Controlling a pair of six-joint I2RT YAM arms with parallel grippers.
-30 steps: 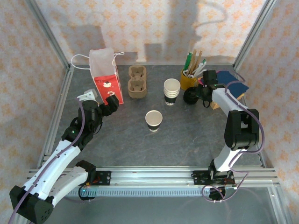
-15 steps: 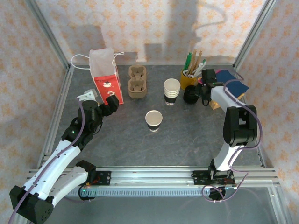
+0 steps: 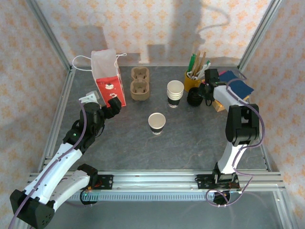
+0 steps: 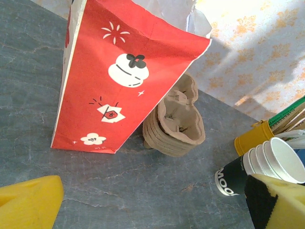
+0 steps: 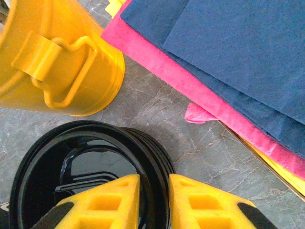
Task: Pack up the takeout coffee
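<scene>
Left wrist view: the red bag (image 4: pixel 119 81) is cut off at its top, and a yellow finger (image 4: pixel 286 210) hides part of the stacked cups (image 4: pixel 274 160). Right wrist view: the black lids (image 5: pixel 95 131) run off the bottom edge

A grey, stone-patterned table (image 3: pixel 190 143) carries everything. At the back left a red paper bag (image 3: pixel 108 85) stands upright, with a brown cardboard cup carrier (image 3: pixel 140 84) just beside it on the right. Further right stands a stack of white cups (image 3: pixel 175 94). A single coffee cup (image 3: pixel 157 123) stands alone near the middle. At the back right are a yellow mug (image 3: pixel 191 82) of stirrers, a stack of black lids (image 3: pixel 194 98) and blue, pink and yellow napkins (image 5: pixel 238 47).
</scene>
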